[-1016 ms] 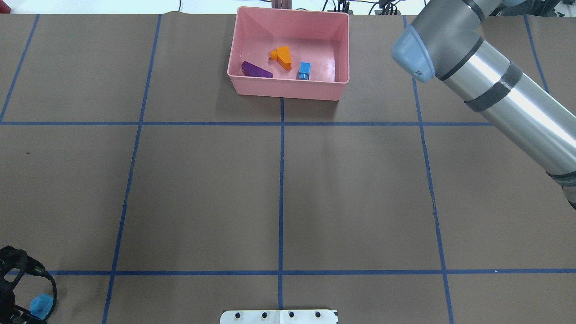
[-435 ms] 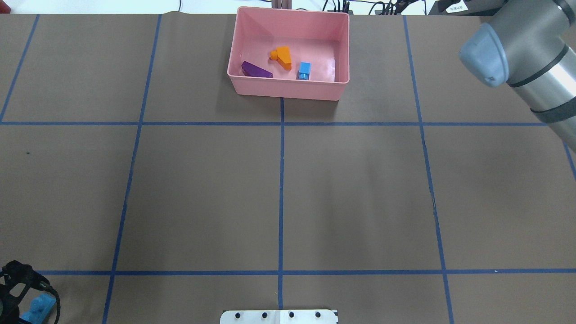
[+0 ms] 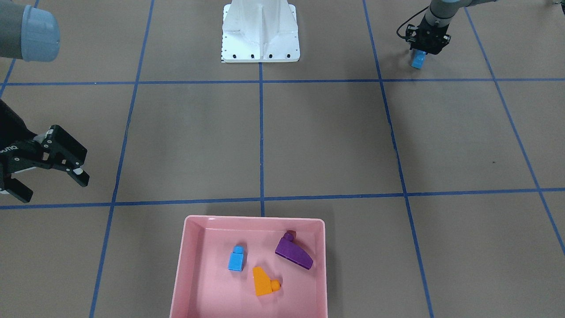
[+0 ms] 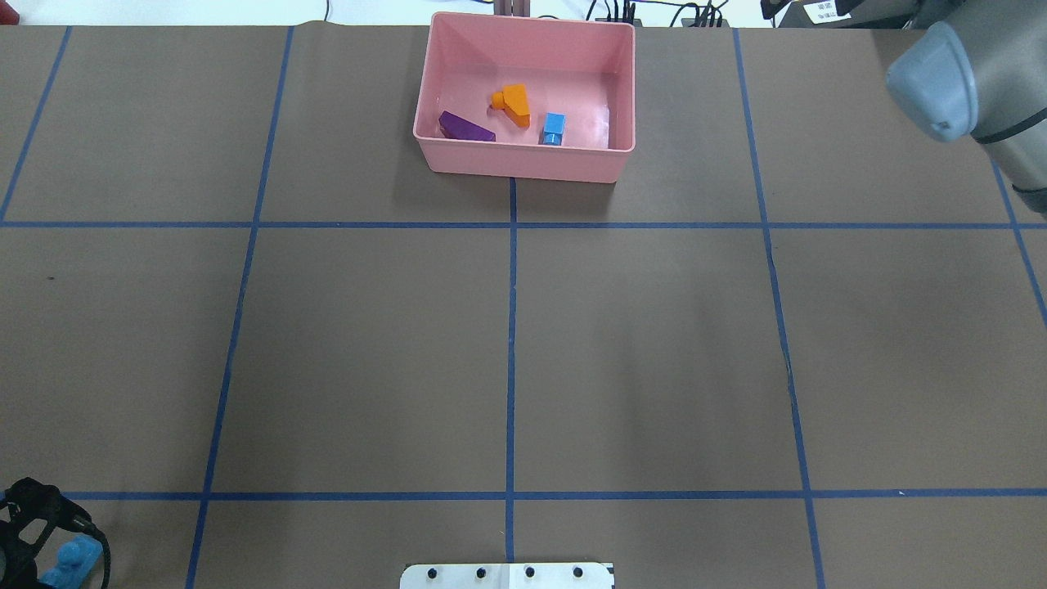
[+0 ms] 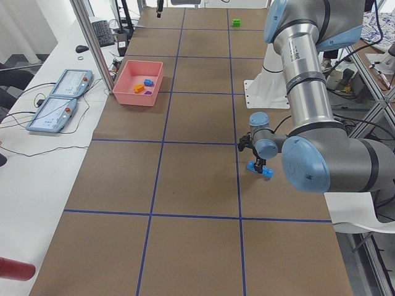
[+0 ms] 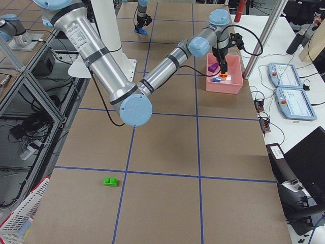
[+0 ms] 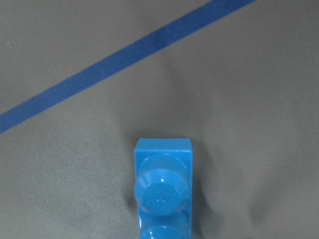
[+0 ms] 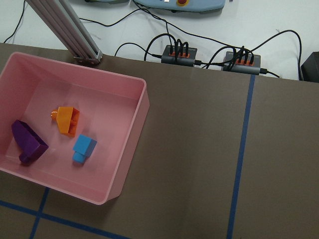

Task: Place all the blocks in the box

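Observation:
The pink box (image 4: 523, 164) stands at the table's far middle and holds the orange sloped block (image 4: 515, 104), the small blue block (image 4: 554, 128) and the purple wedge (image 4: 465, 127). The right wrist view also shows the box (image 8: 141, 99). My left gripper (image 3: 419, 57) is near the robot's left front corner, closing on the long blue block (image 3: 417, 61), which fills the left wrist view (image 7: 162, 189). My right gripper (image 3: 50, 185) hangs open and empty beside the box, on the robot's right. The green block (image 6: 110, 181) lies far off on the robot's right.
The white robot base (image 3: 260, 31) stands at the table's near middle. Blue tape lines grid the brown table. Power bricks and cables (image 8: 179, 52) lie just past the far edge, behind the box. Operator pendants (image 5: 62, 98) lie on the side bench.
My right arm's elbow has swung to the right, away from the box. My left gripper has come down over the long blue block.

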